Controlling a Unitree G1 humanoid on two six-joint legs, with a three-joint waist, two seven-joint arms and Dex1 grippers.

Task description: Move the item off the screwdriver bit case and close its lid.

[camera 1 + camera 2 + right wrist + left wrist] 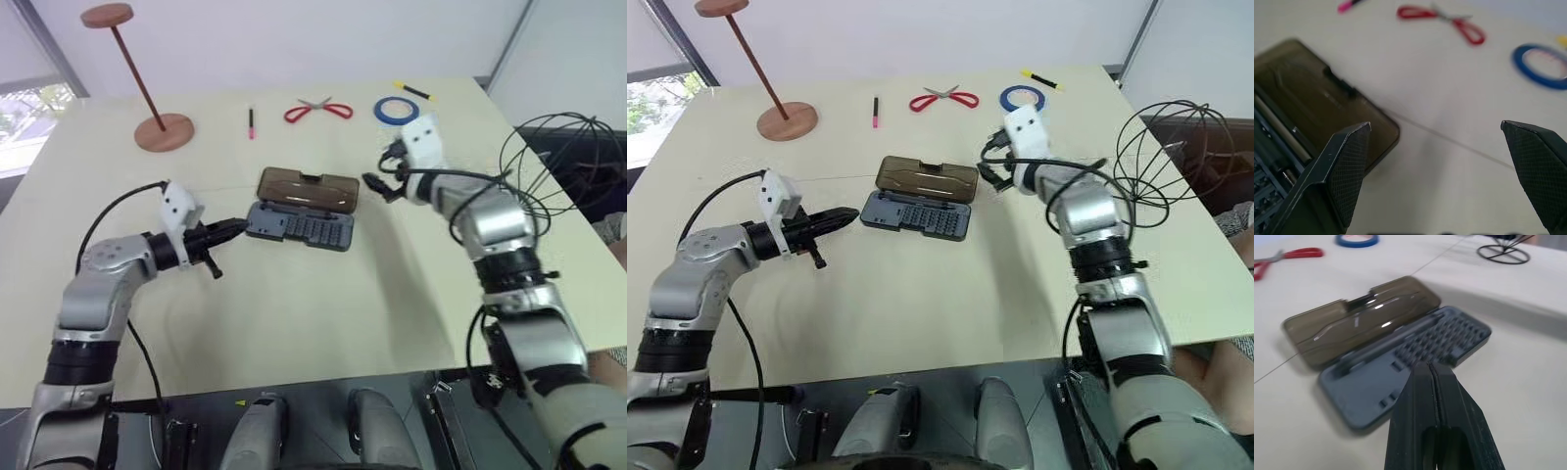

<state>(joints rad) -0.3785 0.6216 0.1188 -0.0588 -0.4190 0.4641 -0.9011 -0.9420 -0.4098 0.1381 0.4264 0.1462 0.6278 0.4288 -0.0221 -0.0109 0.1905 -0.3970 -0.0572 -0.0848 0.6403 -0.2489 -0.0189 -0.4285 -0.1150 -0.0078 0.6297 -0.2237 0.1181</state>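
Observation:
The screwdriver bit case (299,228) lies open in the middle of the table, rows of bits showing. Its smoky brown lid (309,189) lies folded back flat behind it. The black wire globe item (1164,162) stands off the case at the table's right edge; its base ring (1503,253) rests on the tabletop. My left gripper (235,228) is shut on nothing, its tips at the case's left end; whether they touch it I cannot tell. My right gripper (991,176) is open, hovering just right of the lid's right end (1327,98).
Along the far side lie a pink pen (251,122), red scissors (318,110), a blue tape roll (395,110) and a yellow marker (411,91). A wooden disc-topped stand (162,130) rises at the far left. Bare tabletop (294,313) stretches in front of the case.

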